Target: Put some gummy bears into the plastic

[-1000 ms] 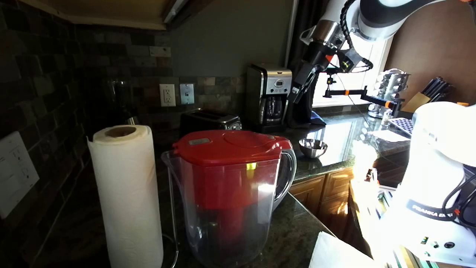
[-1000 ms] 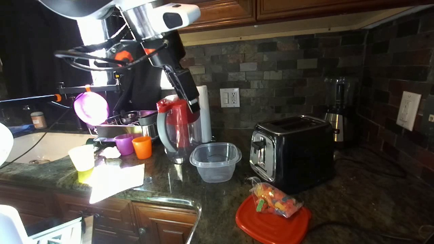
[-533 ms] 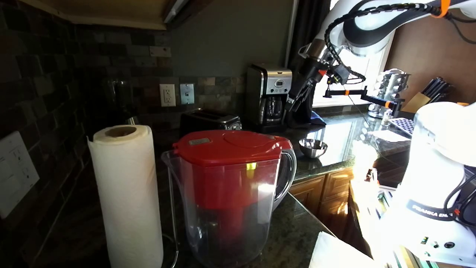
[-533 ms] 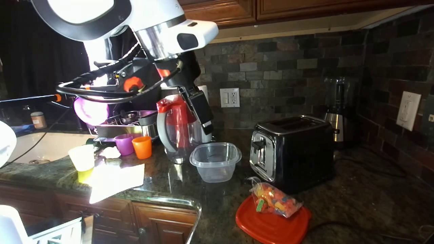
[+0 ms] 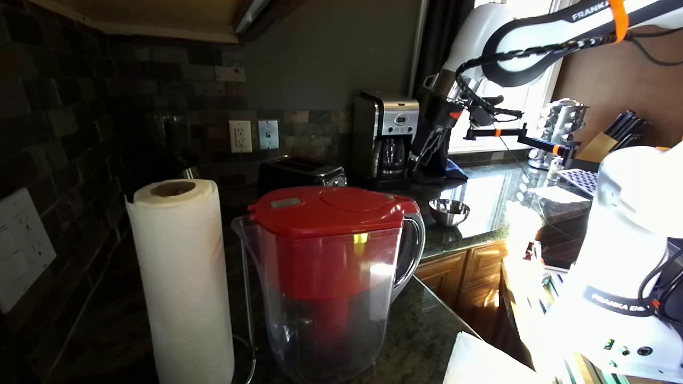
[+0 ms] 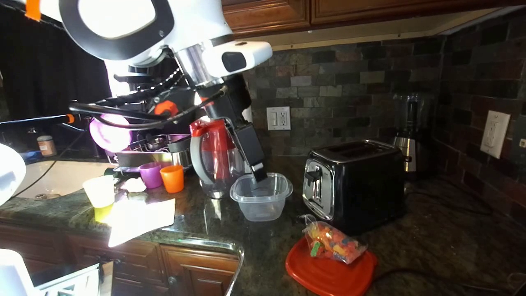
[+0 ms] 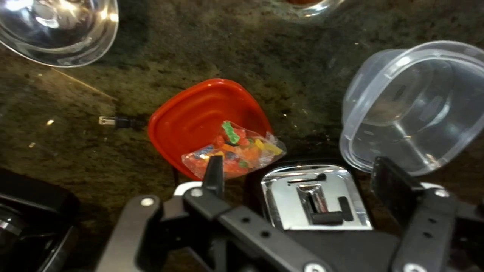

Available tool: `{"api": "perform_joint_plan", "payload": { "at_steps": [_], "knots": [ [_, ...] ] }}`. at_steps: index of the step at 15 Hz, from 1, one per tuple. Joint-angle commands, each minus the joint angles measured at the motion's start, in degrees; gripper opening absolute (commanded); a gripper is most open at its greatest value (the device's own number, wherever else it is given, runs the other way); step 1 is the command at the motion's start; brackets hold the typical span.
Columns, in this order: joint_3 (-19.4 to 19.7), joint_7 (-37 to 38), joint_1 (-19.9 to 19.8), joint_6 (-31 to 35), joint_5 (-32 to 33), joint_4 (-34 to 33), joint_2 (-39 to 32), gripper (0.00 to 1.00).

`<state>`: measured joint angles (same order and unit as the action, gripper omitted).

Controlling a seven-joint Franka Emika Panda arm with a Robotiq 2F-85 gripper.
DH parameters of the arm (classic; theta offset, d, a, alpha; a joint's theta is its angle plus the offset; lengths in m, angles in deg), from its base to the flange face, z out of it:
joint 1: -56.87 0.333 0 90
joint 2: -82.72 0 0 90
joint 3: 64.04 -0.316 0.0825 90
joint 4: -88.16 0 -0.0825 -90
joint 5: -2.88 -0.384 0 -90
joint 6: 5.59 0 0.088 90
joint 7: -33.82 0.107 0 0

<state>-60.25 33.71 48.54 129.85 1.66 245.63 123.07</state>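
Observation:
A clear bag of colourful gummy bears lies on a red lid on the counter. In the wrist view the bag sits at the lid's edge, with a green gummy at its top. The clear plastic container stands upright beside the lid and looks empty; it also shows in the wrist view. My gripper is open and empty, above the counter and apart from the bag. In an exterior view its fingers overlap the container's rim. The container, bag and lid show in an exterior view with the gripper.
A black and chrome toaster stands beside the bag and container. A red-lidded pitcher is behind the container. A metal bowl and a plug lie near the lid. A coffee maker and paper towel roll also stand on the counter.
The arm and gripper have come down, moving right in an exterior view toward the container and toaster. The bag, lid and container have not moved.

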Motion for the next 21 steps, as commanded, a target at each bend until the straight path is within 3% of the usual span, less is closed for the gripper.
{"api": "perform_joint_plan", "payload": {
  "at_steps": [1,6,12,16,21],
  "knots": [
    [-4.9,7.2,-5.5,5.5,8.3,0.0,-8.6,1.0],
    [-7.1,11.7,-8.5,10.6,18.6,-1.3,-19.6,1.0],
    [-3.5,8.0,-7.0,16.7,21.4,-3.7,-29.2,1.0],
    [0.5,2.1,-4.9,22.8,15.9,-5.3,-34.1,1.0],
    [3.3,-9.2,-0.6,28.6,1.4,-6.8,-38.7,1.0]
  ]
}}
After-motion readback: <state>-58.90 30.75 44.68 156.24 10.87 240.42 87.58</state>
